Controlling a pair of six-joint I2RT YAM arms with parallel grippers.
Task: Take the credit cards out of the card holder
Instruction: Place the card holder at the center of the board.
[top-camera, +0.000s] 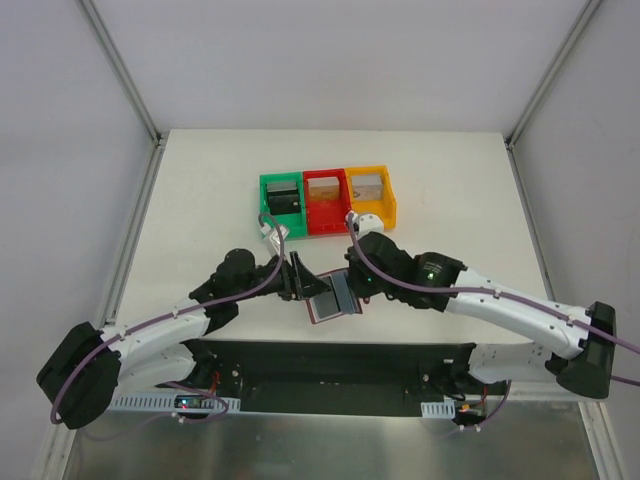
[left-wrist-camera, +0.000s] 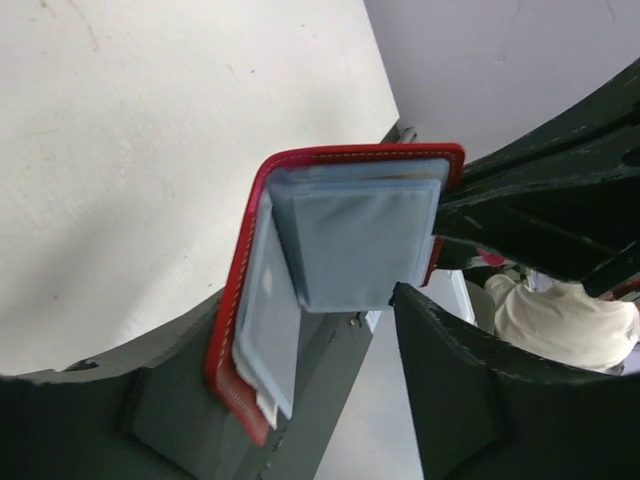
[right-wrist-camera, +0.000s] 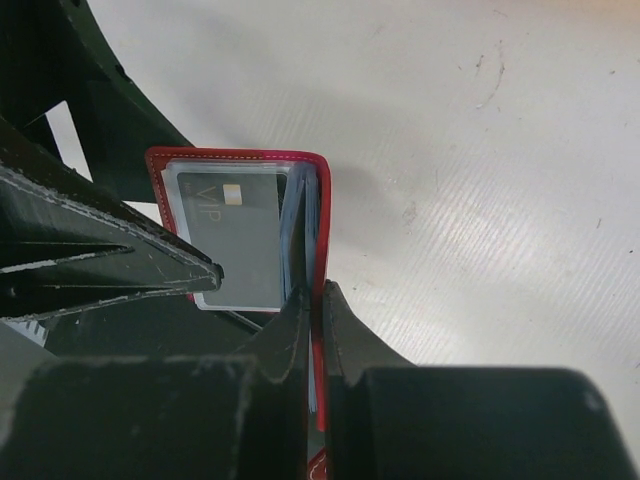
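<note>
Between the two arms, near the front edge of the surface (top-camera: 200, 180), the card holder (top-camera: 331, 298) hangs open and looks to be lifted clear of it. The right fingers (right-wrist-camera: 350, 345) are clenched on one red cover edge, with the holder standing up and away from them. Its leaves fan toward the other arm.

The left fingers (left-wrist-camera: 450, 400) are spread apart and grasp nothing. In the left wrist view, one sits behind the red cover at lower left. The other stands just off the bottom corner of the blue-grey sleeve, with a gap between them. The cards (left-wrist-camera: 355, 235) are all inside. A blue-grey one faces the left wrist camera, and a darker one marked VIP (right-wrist-camera: 240, 235) shows through a clear pocket in the right wrist view.

What counts for the coming move is that the holder lies directly between the two sets of fingers. The right arm serves as the anchor, and the left arm is the only one free to pull. The cards' long sides run parallel to the gripped cover edge. The left fingertips come in across that line at the sleeve's lower edge. From which side each pocket opens I cannot tell.

My guess is that the left fingers need to close on a card edge alone, not on the sleeve and cover together. Three coloured bins (top-camera: 325, 200) stand well behind.
</note>
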